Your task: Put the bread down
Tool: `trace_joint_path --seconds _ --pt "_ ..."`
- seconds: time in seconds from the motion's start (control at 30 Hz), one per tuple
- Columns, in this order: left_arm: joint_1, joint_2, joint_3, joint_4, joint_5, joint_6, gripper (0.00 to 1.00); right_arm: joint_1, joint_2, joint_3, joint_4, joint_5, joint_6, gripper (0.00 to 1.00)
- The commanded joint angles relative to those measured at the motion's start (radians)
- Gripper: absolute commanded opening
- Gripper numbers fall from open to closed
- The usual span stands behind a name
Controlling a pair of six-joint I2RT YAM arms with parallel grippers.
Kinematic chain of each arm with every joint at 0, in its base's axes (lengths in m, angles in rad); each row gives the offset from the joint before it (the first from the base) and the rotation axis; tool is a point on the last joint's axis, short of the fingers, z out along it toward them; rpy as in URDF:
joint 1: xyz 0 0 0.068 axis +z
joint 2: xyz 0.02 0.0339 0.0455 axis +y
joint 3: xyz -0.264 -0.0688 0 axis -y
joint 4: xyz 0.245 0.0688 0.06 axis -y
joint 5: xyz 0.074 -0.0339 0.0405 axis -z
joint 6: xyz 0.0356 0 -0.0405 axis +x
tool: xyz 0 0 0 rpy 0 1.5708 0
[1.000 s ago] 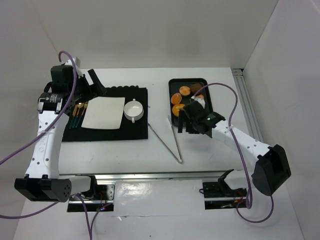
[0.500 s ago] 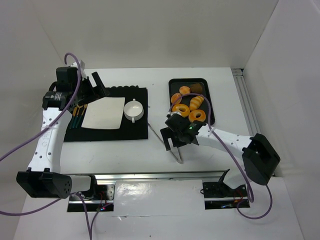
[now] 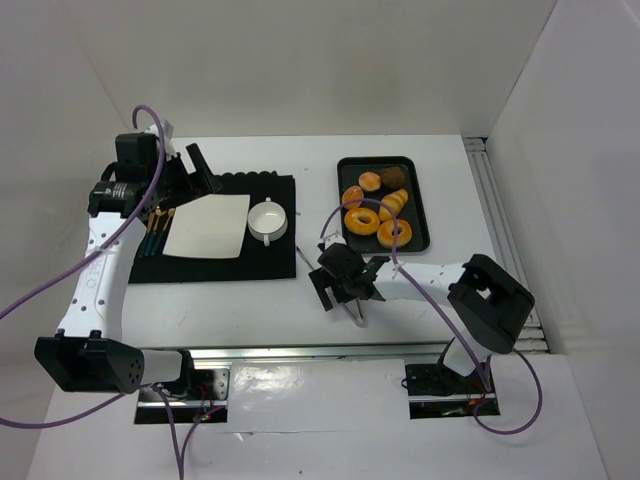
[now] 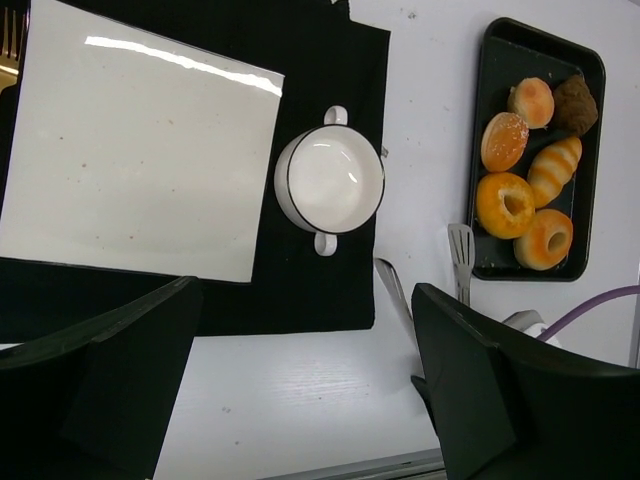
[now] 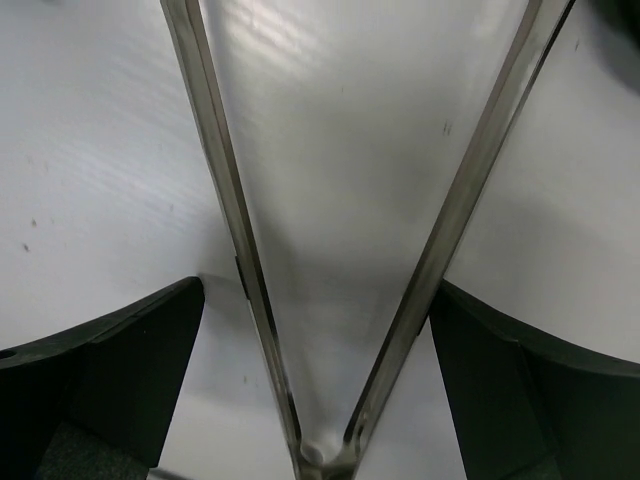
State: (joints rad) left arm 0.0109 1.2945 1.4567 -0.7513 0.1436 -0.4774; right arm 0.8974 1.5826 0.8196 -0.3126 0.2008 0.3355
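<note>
— Where's the bread (image 3: 393,203) at this moment?

— On the black tray (image 3: 419,190), far right of the tabletop (image 3: 230,305), and nothing has hold of it. It lies along the tray's right side with a dark bun (image 3: 392,177) just beyond it. There's a glazed doughnut (image 3: 361,221) beside it on the side toward the mat, and a second doughnut (image 3: 394,232) just nearer the arms.

— And the right tool (image 3: 343,283)?

— Close to the tray. It's down over the metal tongs (image 5: 225,200), which lie spread in a V on the bare tabletop between mat and tray. Its wrist view shows the fingers (image 5: 110,380) set wide, one outside each tong arm, with the joined end of the V down between them. I can't tell whether the right finger touches the metal.

— So not gripping?

— No, gaping, with clear white tabletop between the left finger and the tongs.

— The left tool (image 3: 195,165)?

— Up at the far left corner of the black mat (image 3: 270,265), fingers (image 4: 100,380) spread wide, carrying nothing. Its camera looks down on the white square plate (image 4: 140,160) and the two-handled bowl (image 4: 330,180), both resting on the mat, the bowl just beside the plate.
</note>
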Motion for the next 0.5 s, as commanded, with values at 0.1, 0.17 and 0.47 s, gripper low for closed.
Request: trace_joint_path --seconds 0.1,0.17,0.47 --pt "0.006 0.002 -0.012 0.03 0.051 -0.01 1.0 0.009 0.079 -0.011 0.214 0.109 -0.026 0.94" --pt "0.006 -0.02 -0.012 0.03 0.071 -0.01 1.0 0.02 0.1 -0.002 0.214 0.123 -0.026 0.94" --pt "0.006 -0.04 -0.039 0.03 0.082 -0.029 1.0 0.031 0.151 0.036 0.251 0.181 -0.035 1.0"
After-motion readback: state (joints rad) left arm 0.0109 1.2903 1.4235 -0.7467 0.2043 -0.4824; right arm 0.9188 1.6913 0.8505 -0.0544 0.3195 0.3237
